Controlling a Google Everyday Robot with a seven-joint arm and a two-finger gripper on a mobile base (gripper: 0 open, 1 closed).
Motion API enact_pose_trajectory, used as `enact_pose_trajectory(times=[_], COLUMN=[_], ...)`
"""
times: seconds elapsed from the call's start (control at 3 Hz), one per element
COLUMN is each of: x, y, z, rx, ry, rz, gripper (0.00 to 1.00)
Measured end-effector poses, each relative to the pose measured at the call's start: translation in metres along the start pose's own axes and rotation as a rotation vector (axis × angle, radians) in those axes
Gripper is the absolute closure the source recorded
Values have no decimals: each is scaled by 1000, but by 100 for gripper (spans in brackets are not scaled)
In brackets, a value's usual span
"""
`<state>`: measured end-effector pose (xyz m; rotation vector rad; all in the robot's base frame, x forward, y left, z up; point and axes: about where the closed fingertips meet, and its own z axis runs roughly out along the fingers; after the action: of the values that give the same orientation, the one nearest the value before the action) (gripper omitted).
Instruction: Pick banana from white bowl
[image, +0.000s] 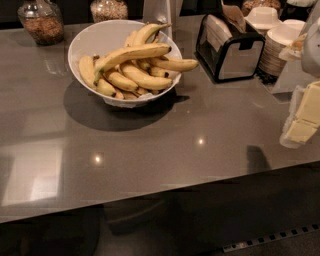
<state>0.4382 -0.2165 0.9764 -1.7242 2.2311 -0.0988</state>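
Bananas (132, 65) sat in the white bowl (95, 32); the gripper (302, 122) hung well apart from it; spread or squeezed, I couldn't tell

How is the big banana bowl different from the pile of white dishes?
The white bowl is wide and stands alone; the stack of dishes is smaller pieces piled up. The bowl holds bananas; the stack shows none. The bowl sits left of centre; the stack is far right. Both are white and round. The gripper hangs at the right edge, away from the bowl.
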Motion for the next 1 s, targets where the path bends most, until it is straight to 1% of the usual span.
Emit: enact_pose_trajectory(times=[0.33,0.67,1.0], x=[-3,-34,-89], y=[-1,-10,-27], z=[-2,-1,3], rx=[9,29,38], ry=[-14,-121,-282], rz=[-1,-29,-82], gripper=[0,0,0])
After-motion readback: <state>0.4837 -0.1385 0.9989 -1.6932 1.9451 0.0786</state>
